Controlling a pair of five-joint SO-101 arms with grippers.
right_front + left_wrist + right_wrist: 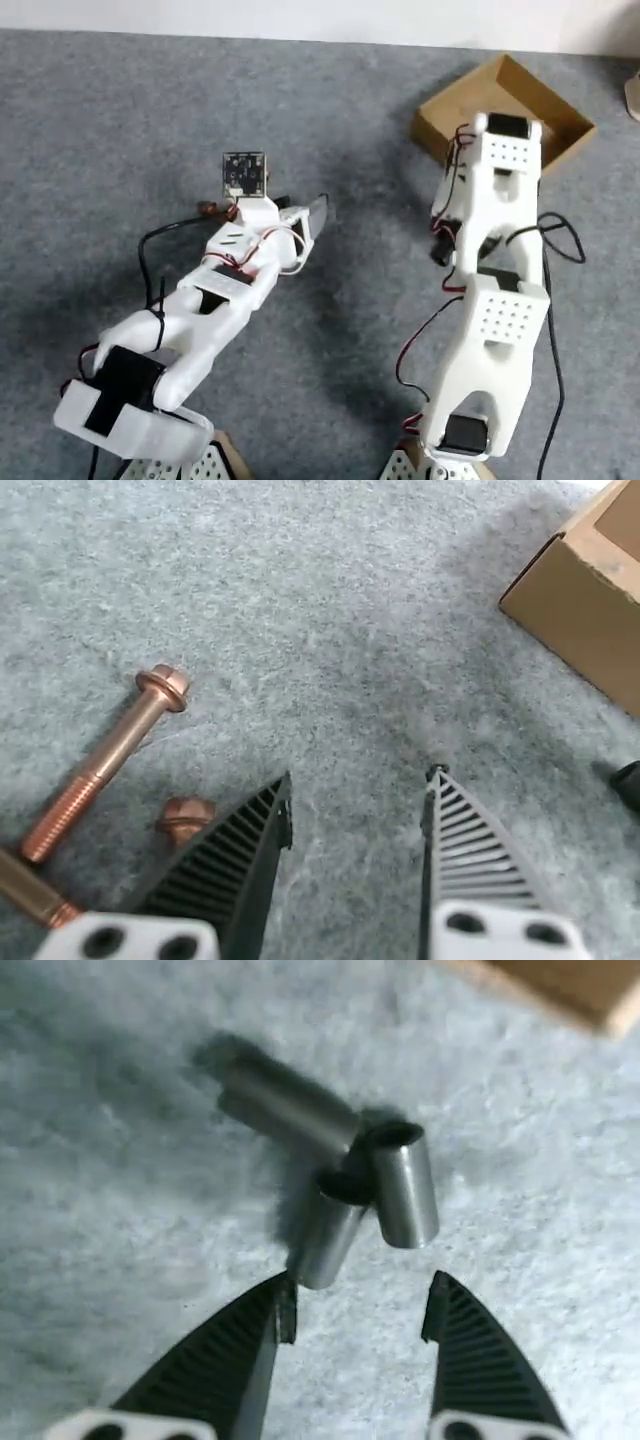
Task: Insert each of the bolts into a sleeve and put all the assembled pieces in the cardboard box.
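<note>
Three copper bolts lie on the grey carpet: a full one (105,765), a second showing its head (185,818) and a third cut off at the view's edge (30,895). My left gripper (360,798) hovers open just beside them, with nothing between its fingers. Three dark metal sleeves rest in a loose cluster: one (290,1100) farther off, one (405,1185) and one (330,1230) closest. Open and empty, my right gripper (360,1305) sits just short of the closest sleeve. The cardboard box (450,105) stands at the back right, partly covered by the right arm (500,230).
A corner of the box (590,600) shows beyond my left gripper, and its edge (560,985) lies past the sleeves. Cables (555,240) hang off the right arm. Open carpet (370,300) separates the two arms.
</note>
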